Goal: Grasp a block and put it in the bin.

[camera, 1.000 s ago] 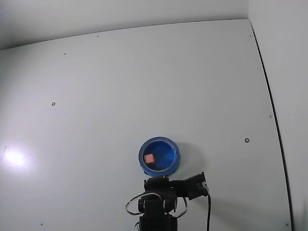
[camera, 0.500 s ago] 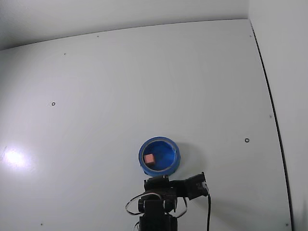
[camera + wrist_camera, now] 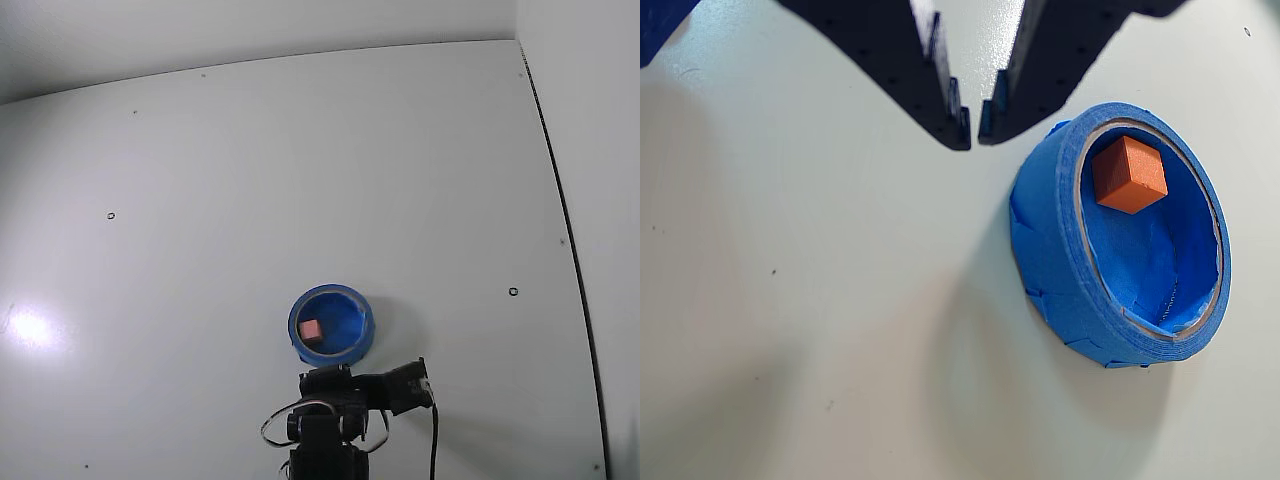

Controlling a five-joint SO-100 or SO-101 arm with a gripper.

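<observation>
Looking down the wrist view: gripper (image 3: 974, 128) at top centre, tips nearly touching, a sliver of gap, holding nothing. Block (image 3: 1129, 174) lies right and slightly below the tips — inside the bin (image 3: 1050, 250), against its upper wall, apart from the fingers. Judgement: placement done; only retreat remains.

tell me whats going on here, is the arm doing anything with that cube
Nothing is being held right now. The small cube lies inside the round blue bin, near its wall, so the drop looks done. The gripper is empty, its fingertips nearly together, over bare white table beside the bin. In the fixed view the arm sits folded at the bottom edge, just below the bin.
</observation>
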